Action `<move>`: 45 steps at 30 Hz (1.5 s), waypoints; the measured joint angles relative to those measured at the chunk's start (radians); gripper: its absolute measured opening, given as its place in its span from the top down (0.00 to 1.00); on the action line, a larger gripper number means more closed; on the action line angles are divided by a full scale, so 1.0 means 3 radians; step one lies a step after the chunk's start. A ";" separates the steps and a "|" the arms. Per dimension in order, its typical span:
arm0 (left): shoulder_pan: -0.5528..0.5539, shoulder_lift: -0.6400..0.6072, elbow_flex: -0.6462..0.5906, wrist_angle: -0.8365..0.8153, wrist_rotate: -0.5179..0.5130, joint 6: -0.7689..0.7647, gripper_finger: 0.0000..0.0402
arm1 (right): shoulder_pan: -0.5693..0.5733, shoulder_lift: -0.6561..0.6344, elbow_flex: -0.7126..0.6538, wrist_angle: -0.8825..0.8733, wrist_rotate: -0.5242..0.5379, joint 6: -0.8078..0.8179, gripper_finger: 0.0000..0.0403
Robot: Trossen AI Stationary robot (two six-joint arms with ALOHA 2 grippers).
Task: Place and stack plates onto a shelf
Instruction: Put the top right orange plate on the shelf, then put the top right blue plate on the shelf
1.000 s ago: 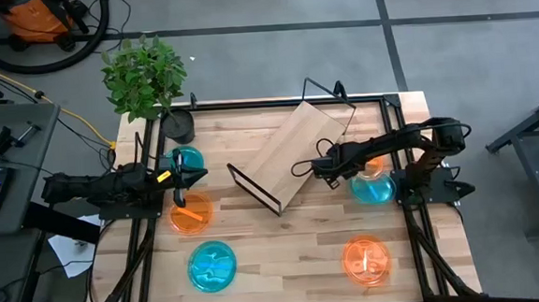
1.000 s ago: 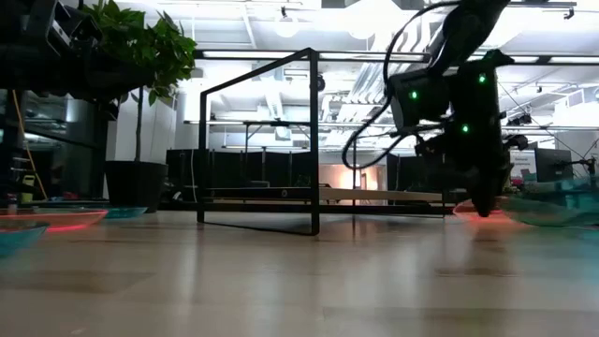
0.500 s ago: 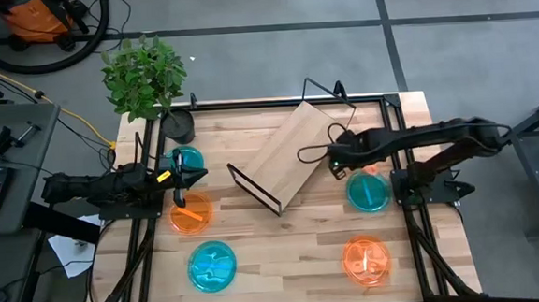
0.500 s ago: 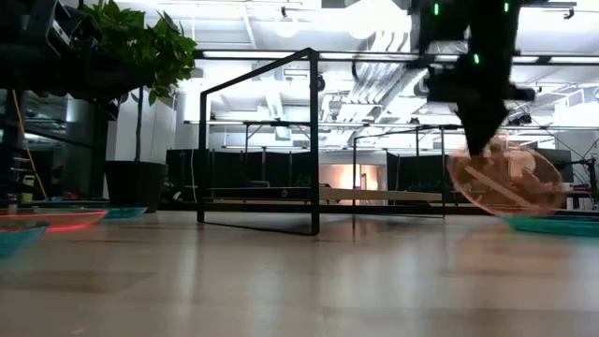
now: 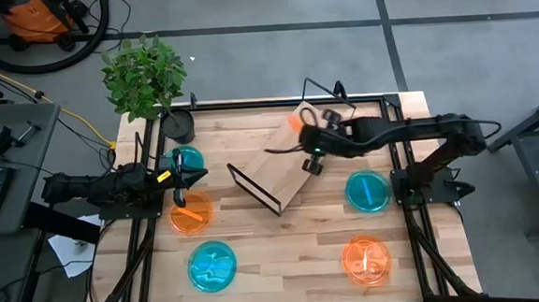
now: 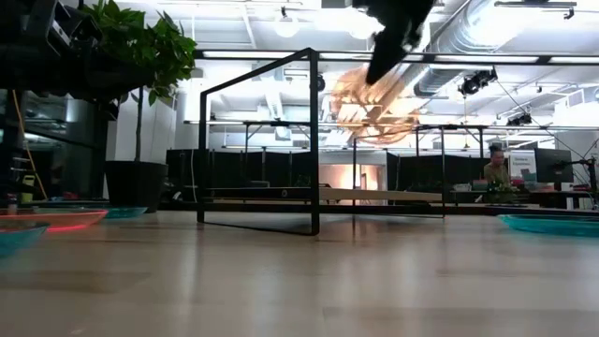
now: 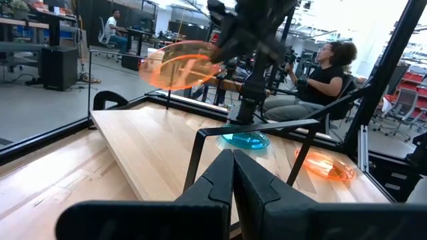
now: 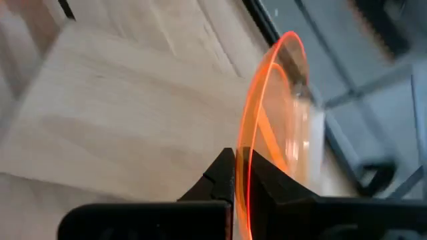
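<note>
My right gripper (image 5: 304, 135) is shut on an orange plate (image 6: 374, 98) and carries it in the air above the far end of the shelf (image 5: 289, 159). The shelf is a light board lying slantwise at mid-table, with black wire ends (image 5: 253, 189). A cyan plate (image 5: 368, 191) and an orange plate (image 5: 365, 259) lie on the table's right side. On the left lie a cyan plate (image 5: 186, 159), an orange plate (image 5: 191, 215) and another cyan plate (image 5: 211, 265). My left gripper (image 5: 199, 177) is shut and hovers between the two far-left plates. My right gripper pinches the orange plate's rim (image 8: 245, 150) between its two fingers, reaching in from the table's right side. The plate is lifted clear of everything and sticks out beyond the fingertips, tipped steeply on edge (image 7: 180, 63).
A potted plant (image 5: 143, 79) stands at the far left corner. Black frame rails (image 5: 396, 143) run along the table's sides. A seated person (image 7: 327, 67) shows beyond the table. Bare tabletop lies between the near plates (image 5: 290, 253).
My right gripper has lifted the orange plate off the cyan plate on the table's right side. It has carried it up and toward the far left, over the shelf's far end. The plate has tipped from flat to steeply on edge. The cyan plate stays on the table.
</note>
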 joint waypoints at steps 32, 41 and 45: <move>-0.0001 -0.0001 0.0000 0.0000 0.0000 0.0000 1.00 | -0.0620 0.1248 -0.0095 0.0134 0.0195 -0.0347 1.00; 0.0000 -0.0001 0.0000 0.0000 0.0000 0.0000 1.00 | -0.0660 0.1248 -0.0095 -0.0048 0.0144 -0.0016 0.89; -0.0001 -0.0001 0.0000 0.0000 0.0000 0.0000 1.00 | -0.0659 0.1248 -0.0095 -0.0045 0.0094 0.0019 0.75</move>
